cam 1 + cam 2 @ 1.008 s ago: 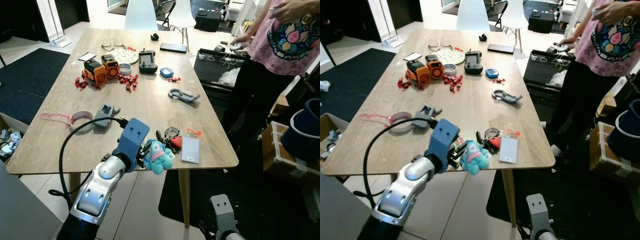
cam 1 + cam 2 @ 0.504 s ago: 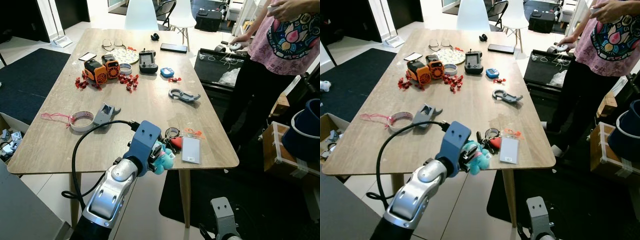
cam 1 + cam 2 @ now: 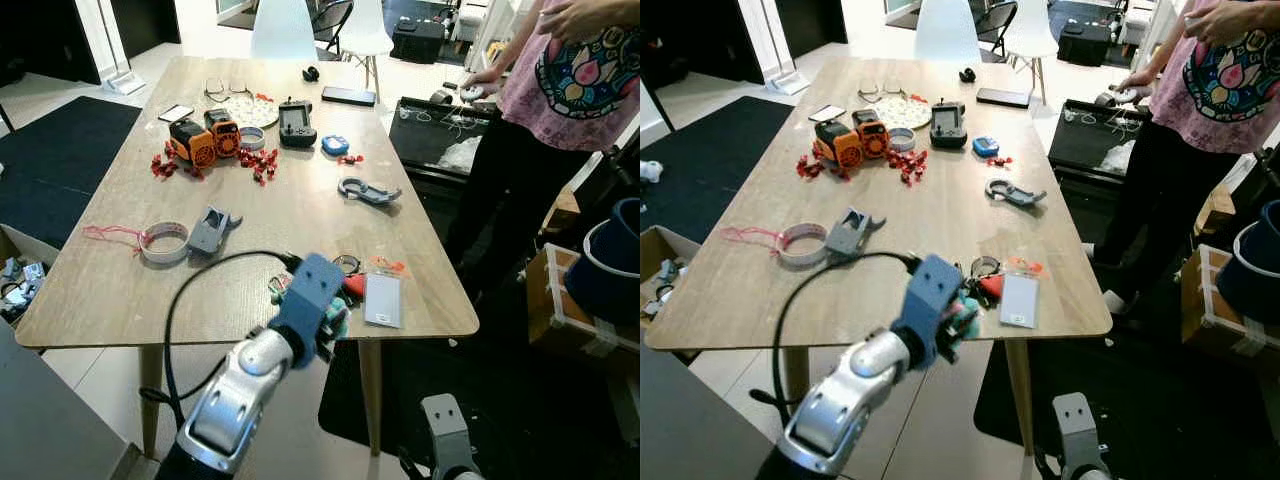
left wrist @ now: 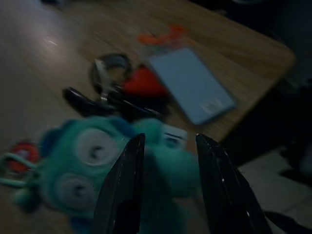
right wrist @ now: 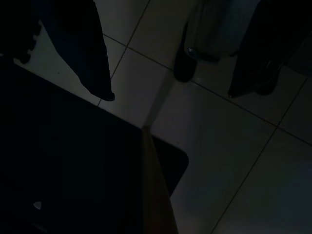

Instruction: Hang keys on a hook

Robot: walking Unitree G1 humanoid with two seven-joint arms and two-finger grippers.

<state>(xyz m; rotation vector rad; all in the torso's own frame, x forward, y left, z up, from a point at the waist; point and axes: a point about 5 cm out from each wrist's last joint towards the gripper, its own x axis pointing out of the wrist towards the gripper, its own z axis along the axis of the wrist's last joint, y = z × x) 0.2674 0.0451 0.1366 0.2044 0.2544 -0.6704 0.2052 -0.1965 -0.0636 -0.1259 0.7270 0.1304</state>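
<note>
In the left eye view the left gripper (image 3: 330,322) has pushed further along the table's (image 3: 130,280) near edge toward the card holder (image 3: 381,299) than half a second ago, and its blue wrist housing now hides most of the teal plush keychain (image 3: 336,318) that showed plainly before; the keys (image 3: 345,266) with their red tag lie just beyond it, near the table's front right corner. Farther up the tabletop lie two tape rolls (image 3: 164,241), one grey tape dispenser (image 3: 209,229), two orange toy robots (image 3: 203,137), a scatter of small red pieces (image 3: 258,164), one black handheld controller (image 3: 295,122), one grey carabiner-like clip (image 3: 366,190) and one black phone (image 3: 347,96). A person (image 3: 560,110) in a pink printed shirt stands at the table's right side. At the far right a dark blue bucket (image 3: 610,260) sits inside a wooden-framed box; what it holds cannot be seen. In the left wrist view the two black fingers (image 4: 124,190) stand a moderate gap apart, straddling the plush's teal body without visibly pinching it, with the key ring (image 4: 110,68) and red tag just past it. In the right wrist view the idle right gripper's fingers (image 5: 83,53) hang well apart over dim floor tiles (image 5: 229,161).
</note>
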